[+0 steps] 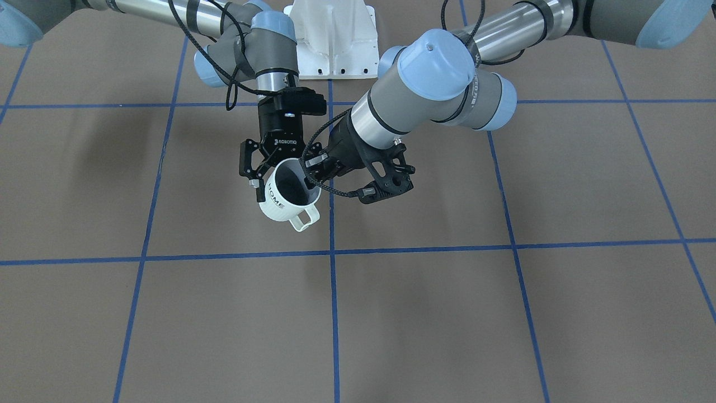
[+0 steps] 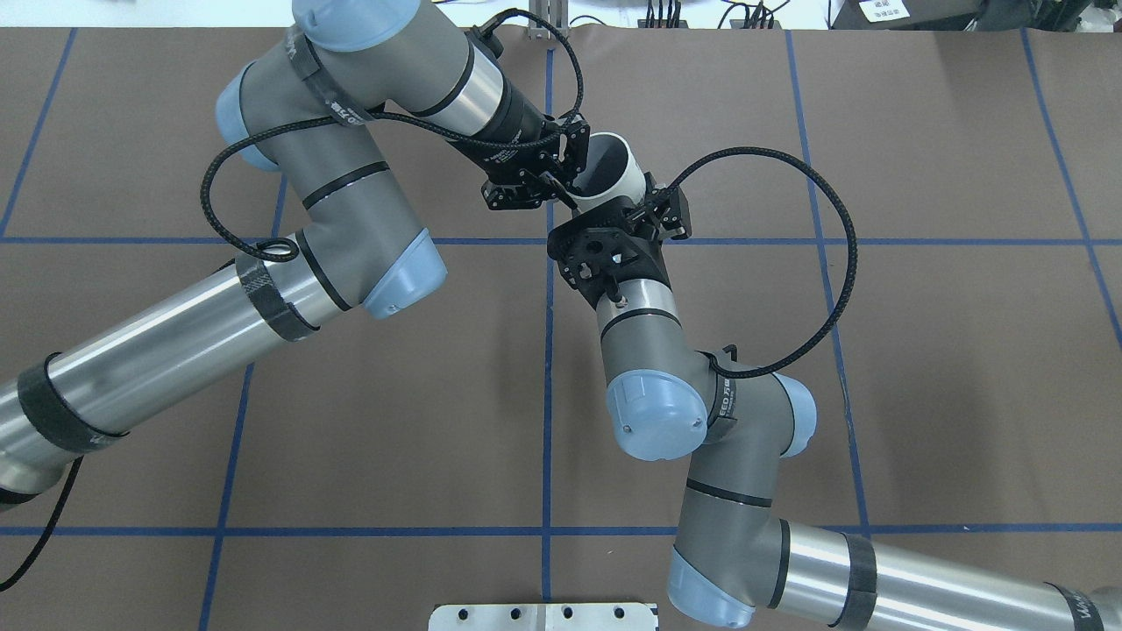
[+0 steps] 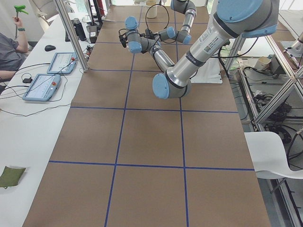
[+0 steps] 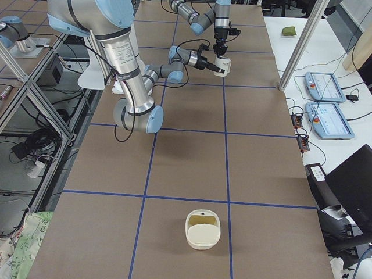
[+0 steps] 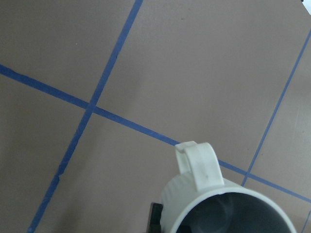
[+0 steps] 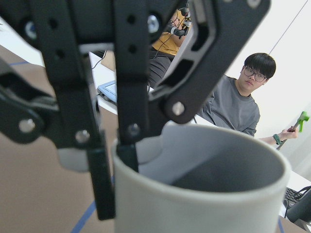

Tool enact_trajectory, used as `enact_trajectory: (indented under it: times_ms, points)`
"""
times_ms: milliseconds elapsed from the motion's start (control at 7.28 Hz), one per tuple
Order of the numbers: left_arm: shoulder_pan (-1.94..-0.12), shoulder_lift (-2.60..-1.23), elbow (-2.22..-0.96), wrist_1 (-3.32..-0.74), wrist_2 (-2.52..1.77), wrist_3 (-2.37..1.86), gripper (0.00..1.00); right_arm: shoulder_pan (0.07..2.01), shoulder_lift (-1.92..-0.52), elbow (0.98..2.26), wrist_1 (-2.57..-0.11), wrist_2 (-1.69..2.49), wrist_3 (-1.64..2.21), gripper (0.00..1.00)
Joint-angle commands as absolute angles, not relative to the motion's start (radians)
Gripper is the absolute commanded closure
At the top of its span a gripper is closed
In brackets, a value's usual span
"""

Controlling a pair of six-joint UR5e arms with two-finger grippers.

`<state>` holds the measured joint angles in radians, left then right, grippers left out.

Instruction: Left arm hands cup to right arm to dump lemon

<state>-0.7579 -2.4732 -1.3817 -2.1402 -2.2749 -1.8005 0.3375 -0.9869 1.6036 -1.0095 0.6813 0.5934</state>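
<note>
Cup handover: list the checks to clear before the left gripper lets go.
1. The left gripper pinches the rim of the cup: ok.
2. The right gripper sits at the cup's side: ok.
3. The right gripper is clamped firmly on the cup: cannot tell.
4. The lemon is inside the cup: cannot tell, the interior is dark.
5. The cup hangs clear of the table: ok.

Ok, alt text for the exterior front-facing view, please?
A tilted off-white cup lettered HOME is held above a brown table with blue grid lines, between two robot claws. The left claw pinches its rim from the view's right; the right claw comes down around it, grip unclear.
</note>
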Motion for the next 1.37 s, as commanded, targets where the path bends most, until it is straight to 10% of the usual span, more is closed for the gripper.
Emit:
enact_trajectory:
  times_ms: [0,1236]
  points:
    - [-0.776,-2.471,-1.382,-2.138,-2.295,-1.799,1.0,0.337,-0.991,1.603,-1.008,0.68,0.594,0.0]
    - [-1.029,-2.418,-1.253,-1.961,-2.211,-1.419,1.0,0.533,-0.991,1.687,-1.014,1.063,0.67,0.0]
